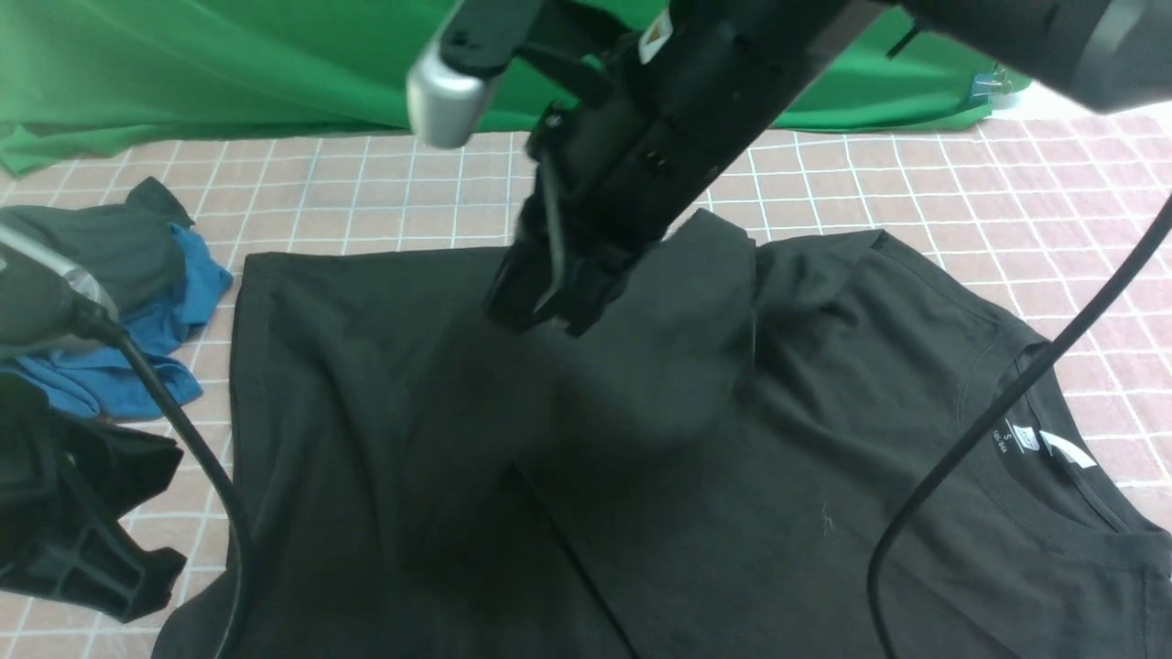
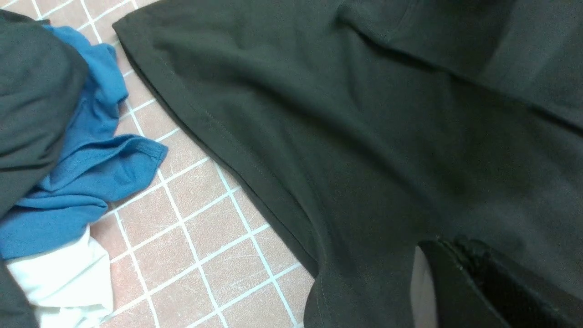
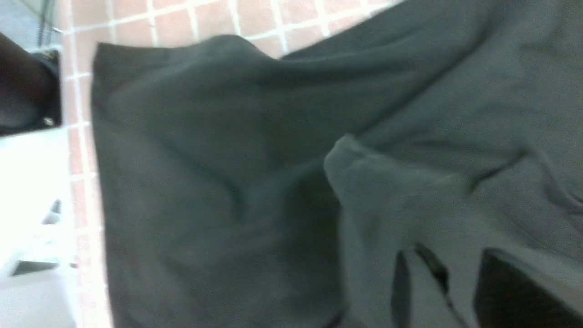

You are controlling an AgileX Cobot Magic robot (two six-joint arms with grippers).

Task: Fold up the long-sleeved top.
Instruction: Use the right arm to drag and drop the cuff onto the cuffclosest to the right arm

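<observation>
Where your right gripper [image 1: 542, 311] hangs, jaws too blurred to judge: long-sleeved top [image 1: 824, 439], black soft knit, ribbed round neck; left gripper [image 1: 128, 577] pressed together.

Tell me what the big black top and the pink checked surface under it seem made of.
Large black long-sleeved top: soft matte knit, probably cotton jersey; it drapes in loose folds, with stitched hems and a ribbed neckline. Pink checked table cover: smooth, possibly vinyl or oilcloth; fine scuffs show on it, but that is uncertain.
</observation>
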